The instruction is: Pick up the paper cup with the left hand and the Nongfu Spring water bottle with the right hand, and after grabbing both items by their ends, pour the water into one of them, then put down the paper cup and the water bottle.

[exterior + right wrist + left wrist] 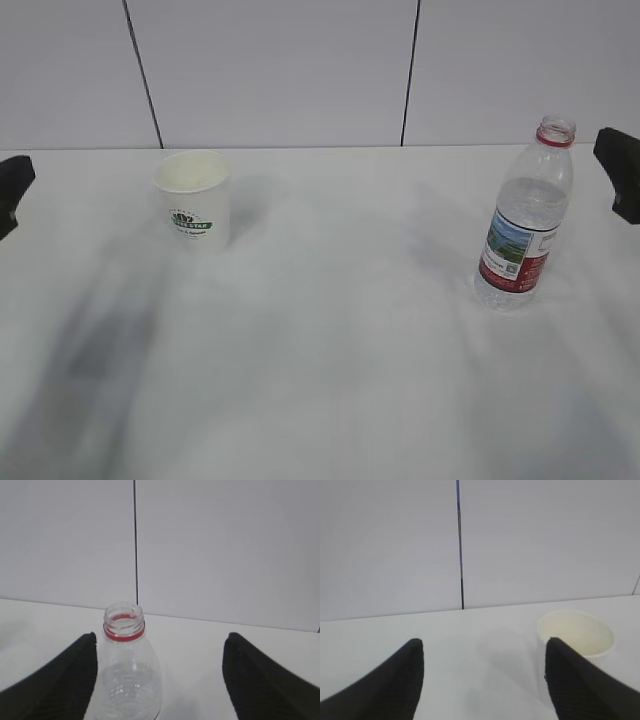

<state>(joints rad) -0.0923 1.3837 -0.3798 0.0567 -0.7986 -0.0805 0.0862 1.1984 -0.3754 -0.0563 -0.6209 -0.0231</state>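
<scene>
The white paper cup (193, 198) with a green logo stands upright on the table at the back left. Its cream inside shows in the left wrist view, where the paper cup (577, 632) is partly hidden behind the right-hand finger (575, 685). My left gripper (484, 642) is open and empty, only a black tip at the exterior view's left edge (12, 190). The uncapped Nongfu Spring water bottle (525, 215) stands upright at the right, with clear water (535, 195) inside. My right gripper (160, 637) is open, and the bottle (127, 677) stands ahead, close to its left finger (60, 685).
The white table (340, 340) runs back to a pale panelled wall (280, 70) with dark vertical seams. The arms cast soft shadows on the front left of the table. The right gripper's black tip (622, 170) shows at the right edge, apart from the bottle.
</scene>
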